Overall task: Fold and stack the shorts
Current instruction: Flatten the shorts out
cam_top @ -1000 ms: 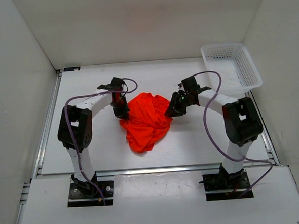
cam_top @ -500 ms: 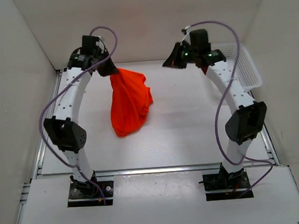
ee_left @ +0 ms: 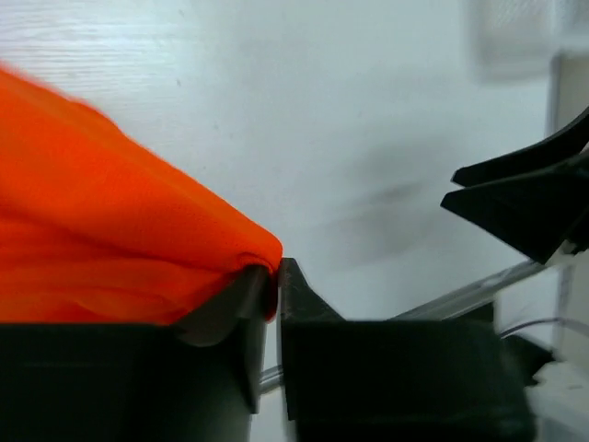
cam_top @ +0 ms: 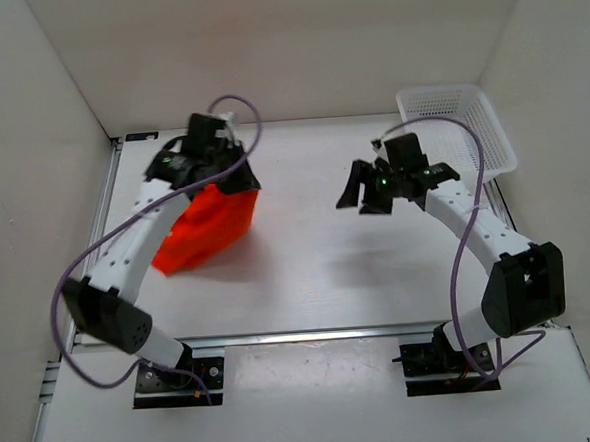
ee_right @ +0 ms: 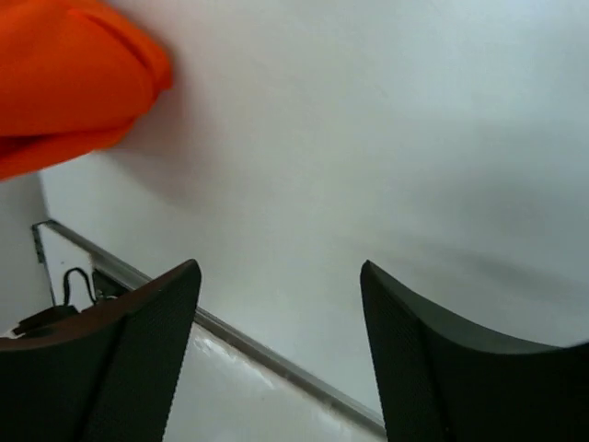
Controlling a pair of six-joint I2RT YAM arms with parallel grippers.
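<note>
The bright orange-red shorts (cam_top: pixel 204 232) hang bunched from my left gripper (cam_top: pixel 244 180), trailing down-left onto the table's left side. In the left wrist view the jaws are pinched on an edge of the shorts (ee_left: pixel 110 239), my left gripper (ee_left: pixel 276 276) shut on the fabric. My right gripper (cam_top: pixel 363 192) hovers over the table's middle right, open, with nothing between its fingers. In the right wrist view my right gripper (ee_right: pixel 281 281) shows wide-apart fingers (ee_right: pixel 147 322) above bare table, and the shorts (ee_right: pixel 64 74) sit at the upper left. No drawstring is visible.
A white mesh basket (cam_top: pixel 460 136) stands at the back right corner of the table. A metal rail (cam_top: pixel 302 334) runs along the table's near edge. White walls enclose the back and both sides.
The left arm has swung up, carrying the shorts from a heap on the table to a hang at the table's left side. The right gripper has risen and opened wide.
</note>
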